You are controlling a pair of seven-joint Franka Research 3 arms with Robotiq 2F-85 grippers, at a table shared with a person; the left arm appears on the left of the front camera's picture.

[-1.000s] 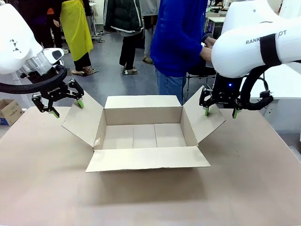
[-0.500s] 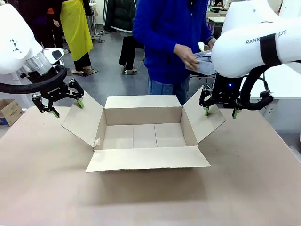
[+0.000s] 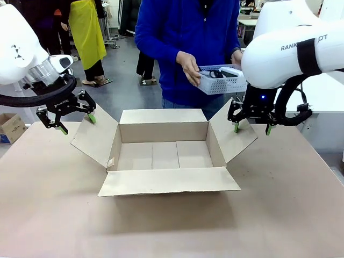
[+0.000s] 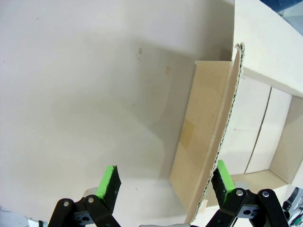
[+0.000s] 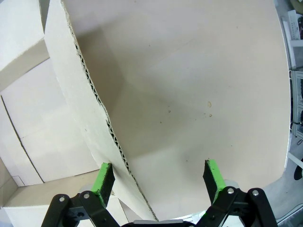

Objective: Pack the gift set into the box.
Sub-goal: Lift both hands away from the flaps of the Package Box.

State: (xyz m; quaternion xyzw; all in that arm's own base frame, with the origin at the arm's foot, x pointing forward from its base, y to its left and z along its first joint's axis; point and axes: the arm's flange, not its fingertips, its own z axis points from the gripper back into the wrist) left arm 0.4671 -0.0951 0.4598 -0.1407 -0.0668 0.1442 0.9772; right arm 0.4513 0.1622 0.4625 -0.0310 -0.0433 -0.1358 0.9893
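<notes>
The box (image 3: 164,132) stands open in the middle of the table, its four flaps spread and nothing inside. A person in a blue top at the far side holds the pale grey basket (image 3: 223,80) of the gift set in both hands, above the box's far right corner. My left gripper (image 3: 78,124) is open astride the upper edge of the left flap (image 3: 94,134); the flap edge (image 4: 222,127) runs close to one finger (image 4: 222,177). My right gripper (image 3: 251,129) is open around the right flap (image 3: 232,137), whose edge (image 5: 94,99) passes between the fingers.
The brown table (image 3: 161,226) stretches in front of the box. A small printed cardboard box (image 3: 11,126) sits beyond the table's left edge. Other people stand farther back in the room.
The person has turned to face the table and brought the basket out from behind my right arm toward the box. Both arms and the box have stayed still.
</notes>
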